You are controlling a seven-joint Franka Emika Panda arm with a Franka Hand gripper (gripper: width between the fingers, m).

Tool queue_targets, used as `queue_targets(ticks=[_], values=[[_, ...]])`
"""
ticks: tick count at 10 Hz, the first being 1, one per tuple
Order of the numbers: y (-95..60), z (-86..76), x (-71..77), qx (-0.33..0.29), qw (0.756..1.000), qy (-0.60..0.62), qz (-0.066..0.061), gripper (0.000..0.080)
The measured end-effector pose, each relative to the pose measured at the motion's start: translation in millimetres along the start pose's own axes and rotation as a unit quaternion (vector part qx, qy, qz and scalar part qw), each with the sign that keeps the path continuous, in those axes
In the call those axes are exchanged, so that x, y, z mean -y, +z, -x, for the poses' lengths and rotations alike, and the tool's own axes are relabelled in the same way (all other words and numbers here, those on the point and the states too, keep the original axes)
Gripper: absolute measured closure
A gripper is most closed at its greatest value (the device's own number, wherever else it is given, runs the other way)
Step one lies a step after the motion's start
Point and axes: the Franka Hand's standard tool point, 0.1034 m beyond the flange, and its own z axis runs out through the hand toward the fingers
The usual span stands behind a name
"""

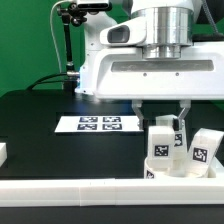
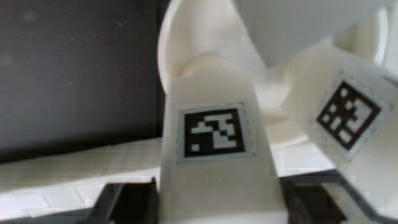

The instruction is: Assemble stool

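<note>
In the exterior view the stool parts stand together at the right. The round white seat (image 1: 181,171) lies low, with tagged white legs upright on it. My gripper (image 1: 162,118) comes down from above onto one leg (image 1: 160,143). Two more legs (image 1: 201,150) (image 1: 179,132) stand beside and behind it. The wrist view shows the held leg (image 2: 217,130) with its tag running up between my dark fingers (image 2: 128,205). The gripper (image 2: 217,203) is shut on it. A neighbouring leg (image 2: 352,108) leans close. How the held leg meets the seat is hidden.
The marker board (image 1: 97,124) lies on the black table to the left of the stool parts in the exterior view. A long white rail (image 1: 70,190) runs along the front edge. A small white part (image 1: 3,152) shows at the left edge. A camera stand (image 1: 68,40) rises at the back.
</note>
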Motion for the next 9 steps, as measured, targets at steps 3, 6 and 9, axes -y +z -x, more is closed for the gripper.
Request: queue_targets(ticks=[3, 6, 9], values=[[0.6, -2.0, 0.8, -0.007, 0.993, 0.122, -0.002, 0.0459], [0.2, -1.0, 5.0, -0.006, 0.968, 0.251, -0.006, 0.0459], [-0.2, -0.1, 8.5, -0.003, 0.939, 0.344, -0.012, 0.0459]])
